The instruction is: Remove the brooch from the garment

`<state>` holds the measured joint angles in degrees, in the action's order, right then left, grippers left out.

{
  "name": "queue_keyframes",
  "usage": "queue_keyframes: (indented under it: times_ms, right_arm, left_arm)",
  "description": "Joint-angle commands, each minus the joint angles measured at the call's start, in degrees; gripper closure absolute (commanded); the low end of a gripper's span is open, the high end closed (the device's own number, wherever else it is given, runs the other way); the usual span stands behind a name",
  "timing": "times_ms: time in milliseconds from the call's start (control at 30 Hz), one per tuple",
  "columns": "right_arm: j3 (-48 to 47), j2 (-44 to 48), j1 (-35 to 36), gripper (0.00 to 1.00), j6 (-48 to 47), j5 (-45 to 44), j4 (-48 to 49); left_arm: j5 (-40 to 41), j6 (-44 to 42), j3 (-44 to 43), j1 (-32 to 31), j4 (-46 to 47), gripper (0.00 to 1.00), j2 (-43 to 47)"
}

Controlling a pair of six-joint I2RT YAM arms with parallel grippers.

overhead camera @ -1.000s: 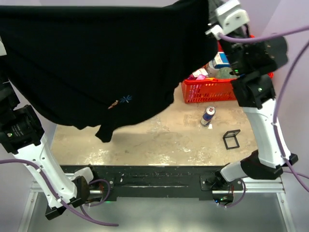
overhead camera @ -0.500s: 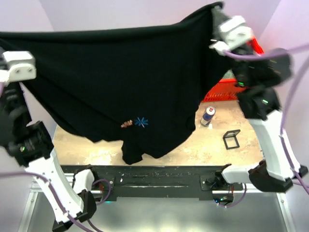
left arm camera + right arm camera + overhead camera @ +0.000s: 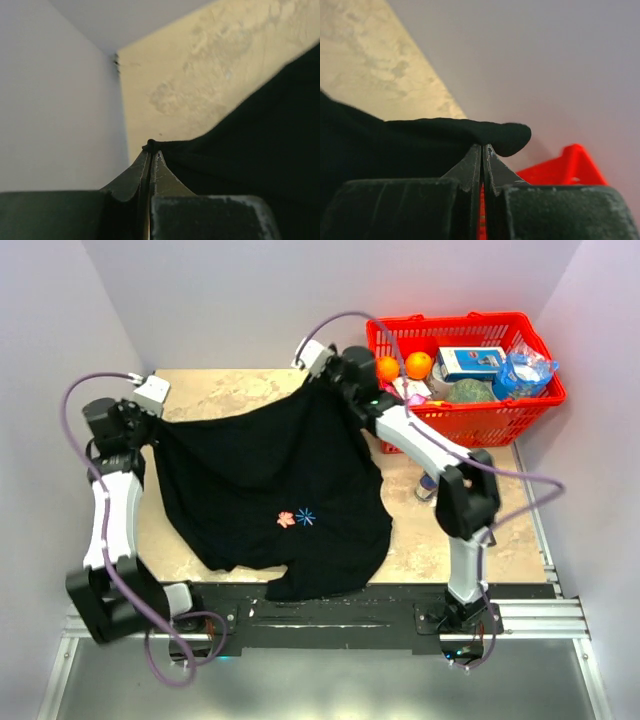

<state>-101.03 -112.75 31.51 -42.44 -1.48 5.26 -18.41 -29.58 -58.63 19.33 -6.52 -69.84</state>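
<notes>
Garment (image 3: pixel 260 470) down from midair onto bench (image 3: pixel 225 390), centre frame; left hand (image 3: pixel 151 151), right hand (image 3: pixel 482 149) pinching its edges. Keep taut, brooch (image 3: pixel 287 520) upward.

This is a robotics lab test cell. Plain lilac walls (image 3: pixel 300 300) box in a small stone-patterned table (image 3: pixel 250 390). A left arm (image 3: pixel 105 510) and a right arm (image 3: pixel 440 455) stand on a black plate (image 3: pixel 330 602) fixed to aluminium rails (image 3: pixel 560 615), with purple cables (image 3: pixel 345 314) looping loose. A red basket (image 3: pixel 470 425) of groceries sits in the far right corner.
</notes>
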Motion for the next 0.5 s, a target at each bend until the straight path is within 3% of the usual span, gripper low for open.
queue_keyframes:
  times_ms: [0, 233, 367, 467]
  right_arm:
    - [-5.1, -8.2, 0.0, 1.00, -1.3, 1.4, 10.3]
    - [-25.2, -33.1, -2.1, 1.00, -7.3, -5.3, 14.4]
    - [-38.5, -43.9, -3.4, 1.00, -9.3, -7.0, 14.6]
    - [-42.5, -48.1, -4.2, 1.00, -10.6, -6.5, 18.5]
  left_arm:
    - [0.7, 0.1, -0.5, -2.2, 5.0, 1.00, -9.8]
    - [7.7, 2.6, -10.9, -3.8, 9.3, 1.00, -28.3]
    - [9.6, 3.2, -19.4, -4.6, 7.3, 1.00, -35.8]
    - [11.5, 4.1, -24.1, -5.4, 6.7, 1.00, -40.1]
